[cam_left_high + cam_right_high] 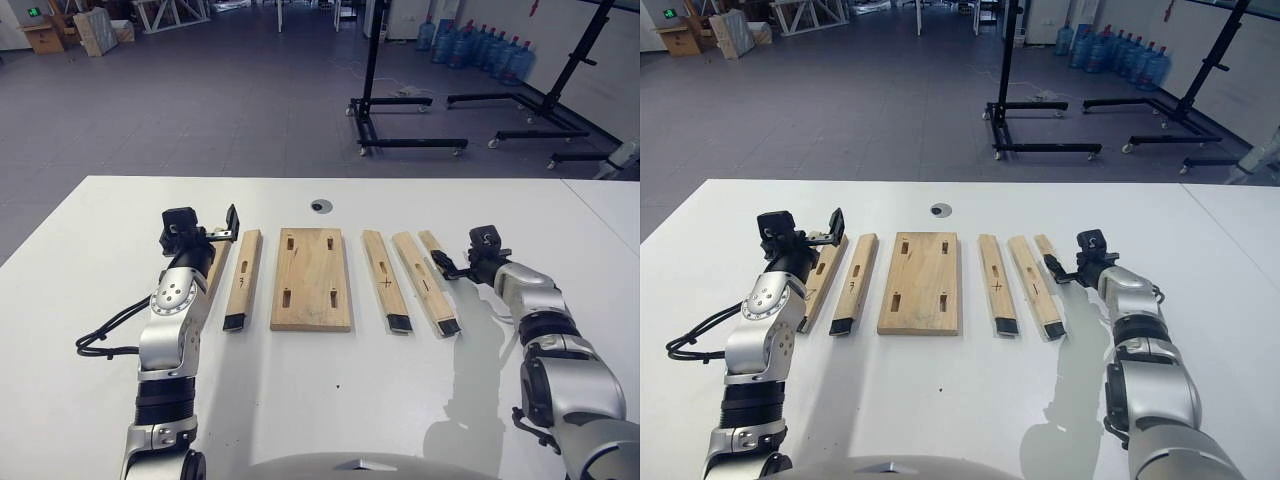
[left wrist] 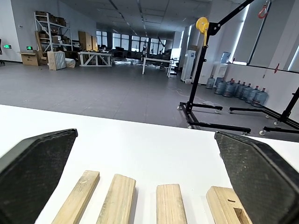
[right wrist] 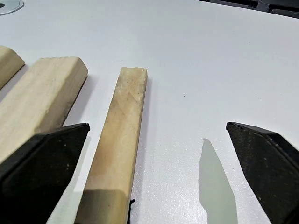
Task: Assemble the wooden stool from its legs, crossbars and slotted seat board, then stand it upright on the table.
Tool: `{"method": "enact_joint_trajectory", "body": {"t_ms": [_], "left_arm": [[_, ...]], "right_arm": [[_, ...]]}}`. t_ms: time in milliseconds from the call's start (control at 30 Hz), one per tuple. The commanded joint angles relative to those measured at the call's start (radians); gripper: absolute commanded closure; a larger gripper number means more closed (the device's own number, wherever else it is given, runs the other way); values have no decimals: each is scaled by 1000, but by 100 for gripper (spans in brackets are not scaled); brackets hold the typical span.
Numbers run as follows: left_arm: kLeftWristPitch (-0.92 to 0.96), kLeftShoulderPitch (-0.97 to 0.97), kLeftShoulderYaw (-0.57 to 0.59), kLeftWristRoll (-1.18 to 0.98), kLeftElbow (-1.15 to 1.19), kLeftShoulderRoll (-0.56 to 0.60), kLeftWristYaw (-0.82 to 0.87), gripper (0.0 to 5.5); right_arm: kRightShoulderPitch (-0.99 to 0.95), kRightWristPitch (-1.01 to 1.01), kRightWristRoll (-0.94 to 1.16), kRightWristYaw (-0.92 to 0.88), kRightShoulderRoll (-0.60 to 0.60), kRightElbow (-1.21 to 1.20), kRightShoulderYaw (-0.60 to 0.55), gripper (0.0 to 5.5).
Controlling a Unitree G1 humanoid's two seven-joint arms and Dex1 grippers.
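Observation:
The slotted seat board [image 1: 310, 280] lies flat at the table's middle. Left of it lies one leg [image 1: 243, 278], and another piece [image 1: 215, 272] is partly hidden under my left arm. Right of the board lie two legs [image 1: 385, 280] [image 1: 425, 283] and a thin crossbar [image 1: 432, 243]. My left gripper [image 1: 222, 232] hovers open over the far ends of the left pieces [image 2: 117, 198], holding nothing. My right gripper [image 1: 447, 265] stands open low over the crossbar [image 3: 119, 140], which lies between its fingers close to one pad [image 3: 42, 168].
The white table [image 1: 330, 390] has bare room in front of the parts and on both sides. A round grommet [image 1: 321, 206] sits behind the board. A black cable [image 1: 105, 335] loops beside my left arm. Black wheeled frames [image 1: 410, 120] stand on the floor beyond.

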Motion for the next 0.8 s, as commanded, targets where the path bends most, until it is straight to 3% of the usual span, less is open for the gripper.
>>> {"method": "enact_joint_trajectory", "body": {"t_ms": [33,800], "left_arm": [[8,-10,-6,9,-1,-4,4,10],[93,-93,57,3,32,8,62,10]], "right_arm": [[-9,-15,-21,-3,11,19,16,60],[119,-23,-67,-37,58,24,66,422]]}}
